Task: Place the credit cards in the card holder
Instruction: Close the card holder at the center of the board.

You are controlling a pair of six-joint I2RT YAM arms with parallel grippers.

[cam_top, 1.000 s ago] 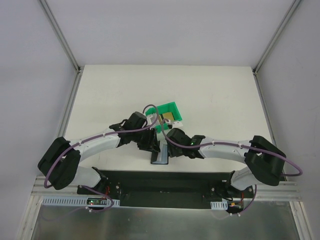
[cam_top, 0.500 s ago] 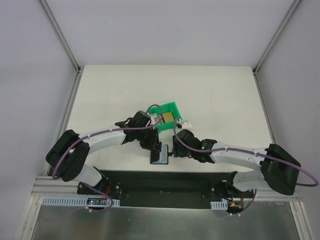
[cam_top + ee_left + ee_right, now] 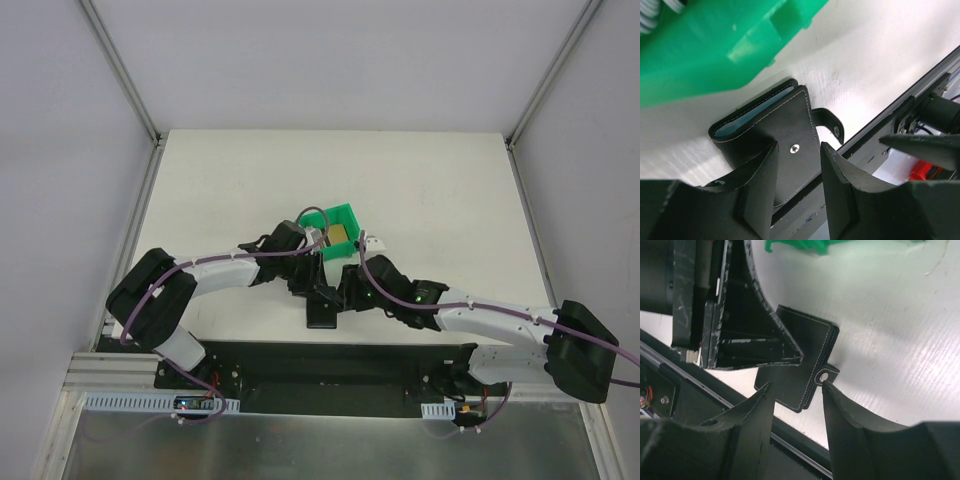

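Note:
The black card holder [image 3: 322, 311] lies folded shut near the table's front edge. In the left wrist view, the card holder [image 3: 785, 127] shows a bluish edge, a snap and its tab [image 3: 829, 121]. My left gripper [image 3: 314, 287] is open, its fingers [image 3: 760, 185] just over the holder. My right gripper [image 3: 345, 297] is open beside the holder's tab [image 3: 825, 375]. A left finger [image 3: 765, 342] rests on the holder [image 3: 807, 347]. A gold credit card [image 3: 340, 233] stands in the green bin. The other cards are hidden.
The green open-fronted bin [image 3: 332, 218] stands just behind both grippers, and it fills the top of the left wrist view [image 3: 715, 45]. A small white item [image 3: 373, 243] lies right of it. A black rail [image 3: 330, 360] runs along the table's front edge.
The card holder, earlier open with its bluish-grey inside showing, now lies closed and black. Both grippers have drawn in over it, and the right elbow has swung further right.

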